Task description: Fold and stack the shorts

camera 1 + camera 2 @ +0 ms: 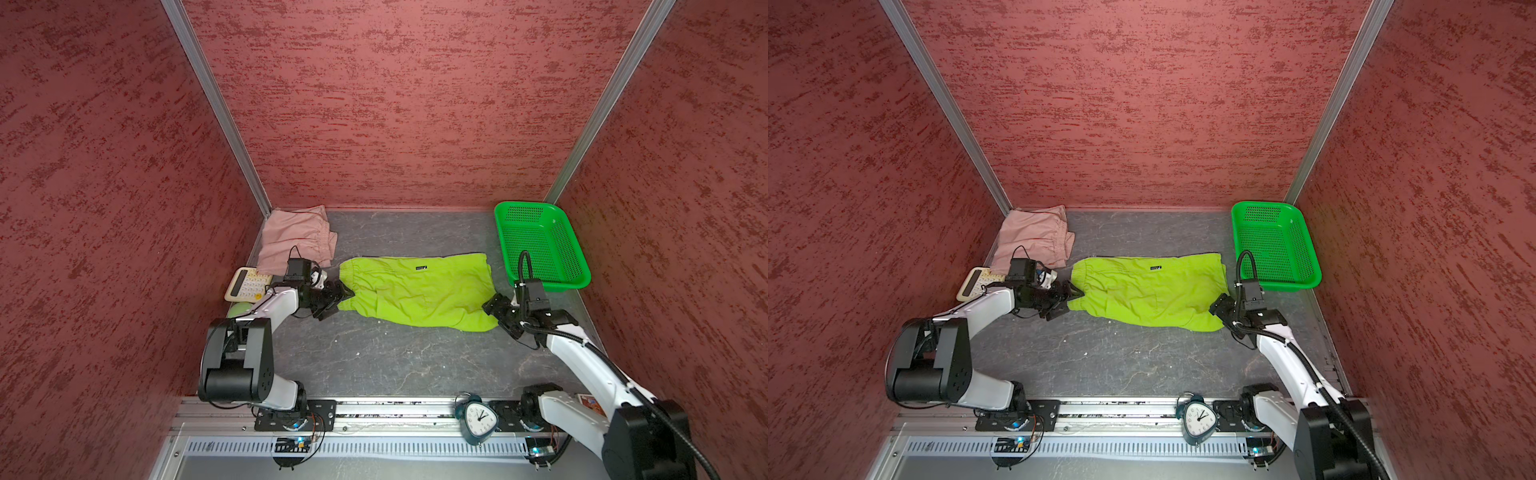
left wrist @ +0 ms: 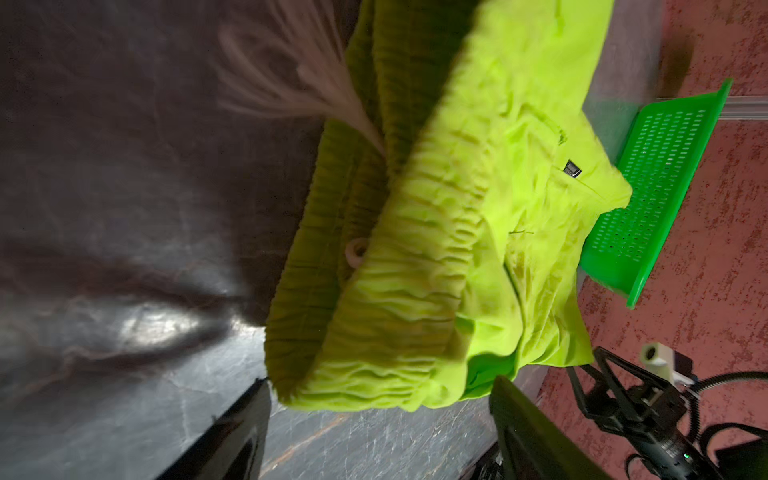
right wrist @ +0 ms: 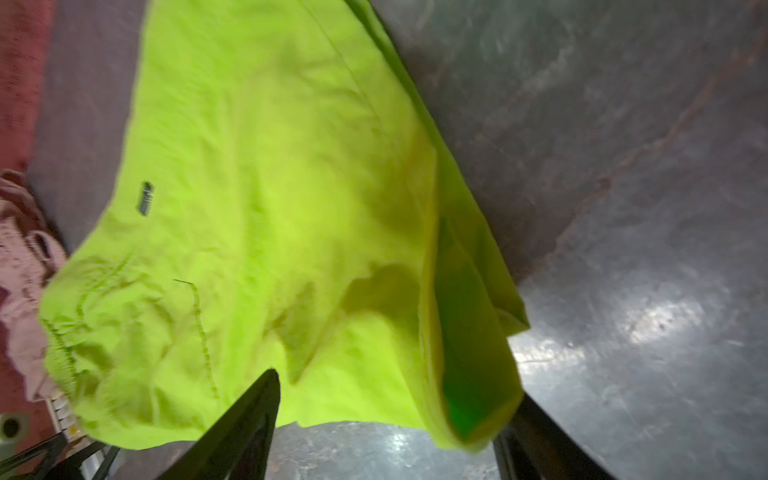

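The lime green shorts (image 1: 415, 291) (image 1: 1150, 291) lie spread flat mid-table, elastic waist to the left, small black logo (image 1: 421, 268) on top. The dusty pink shorts (image 1: 295, 237) (image 1: 1034, 237) lie folded in the back left corner. My left gripper (image 1: 343, 297) (image 2: 380, 415) is open at the near corner of the waistband; in the left wrist view that corner sits just past the fingertips (image 2: 245, 428). My right gripper (image 1: 496, 309) (image 3: 390, 419) is open at the near right leg hem, and the hem's folded edge hangs between its fingers (image 3: 249, 415) unclamped.
A green perforated basket (image 1: 540, 245) stands at the back right, close behind the right arm. A cream calculator (image 1: 247, 284) lies by the left wall beside the left arm. A teal alarm clock (image 1: 478, 417) sits on the front rail. Red walls enclose three sides.
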{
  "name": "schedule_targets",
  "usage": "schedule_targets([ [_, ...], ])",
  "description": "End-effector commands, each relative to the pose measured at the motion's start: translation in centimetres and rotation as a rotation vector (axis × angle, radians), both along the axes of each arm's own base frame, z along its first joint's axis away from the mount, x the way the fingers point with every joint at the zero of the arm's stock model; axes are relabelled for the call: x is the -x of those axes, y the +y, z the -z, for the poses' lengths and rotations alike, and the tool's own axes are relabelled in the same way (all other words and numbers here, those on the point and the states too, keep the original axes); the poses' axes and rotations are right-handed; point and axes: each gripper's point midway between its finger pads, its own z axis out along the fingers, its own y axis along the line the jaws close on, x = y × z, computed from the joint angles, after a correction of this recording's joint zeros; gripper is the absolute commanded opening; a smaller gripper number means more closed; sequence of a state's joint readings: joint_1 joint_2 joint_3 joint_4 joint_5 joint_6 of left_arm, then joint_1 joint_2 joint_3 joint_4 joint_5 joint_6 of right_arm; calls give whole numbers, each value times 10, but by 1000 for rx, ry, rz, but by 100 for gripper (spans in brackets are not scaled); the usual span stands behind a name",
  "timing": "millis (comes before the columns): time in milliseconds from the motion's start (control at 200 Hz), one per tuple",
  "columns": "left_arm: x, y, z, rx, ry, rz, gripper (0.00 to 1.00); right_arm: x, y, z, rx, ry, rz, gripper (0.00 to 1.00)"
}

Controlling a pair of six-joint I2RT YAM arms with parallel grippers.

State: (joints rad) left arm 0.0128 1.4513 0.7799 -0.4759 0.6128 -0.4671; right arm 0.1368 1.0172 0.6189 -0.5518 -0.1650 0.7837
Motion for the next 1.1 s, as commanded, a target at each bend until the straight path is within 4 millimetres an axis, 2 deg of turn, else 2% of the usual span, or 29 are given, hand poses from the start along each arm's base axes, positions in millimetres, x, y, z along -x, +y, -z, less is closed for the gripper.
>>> schedule_targets([
  [0, 0, 10, -41, -78, -84, 8, 99, -5, 18, -36, 2, -85, -99, 79],
  [85, 8, 24, -72, -144, -137, -15, 99, -10, 45, -56, 35, -146, -211, 79],
  [180, 16, 44, -110, -210, -231, -63, 99, -20, 89, -80, 94, -244, -388, 79],
  [346, 27, 70, -166, -264, -373, -148, 99, -31, 190, -102, 297, -394, -776, 83],
  [396, 30, 75, -179, -268, -390, -167, 99, -31, 222, -98, 414, -424, -895, 86],
  [501, 32, 81, -203, -255, -441, -192, 99, -32, 282, -69, 629, -469, -1110, 90],
  [656, 35, 91, -235, -266, -527, -230, 99, -29, 352, -37, 809, -567, -1308, 96],
  [791, 40, 99, -242, -272, -533, -250, 100, -21, 386, -13, 999, -631, -1411, 99],
  [902, 43, 104, -240, -260, -524, -257, 99, -25, 399, 2, 1118, -671, -1446, 99],
  [1092, 47, 113, -232, -264, -497, -275, 99, -34, 411, 16, 1218, -710, -1490, 99],
])
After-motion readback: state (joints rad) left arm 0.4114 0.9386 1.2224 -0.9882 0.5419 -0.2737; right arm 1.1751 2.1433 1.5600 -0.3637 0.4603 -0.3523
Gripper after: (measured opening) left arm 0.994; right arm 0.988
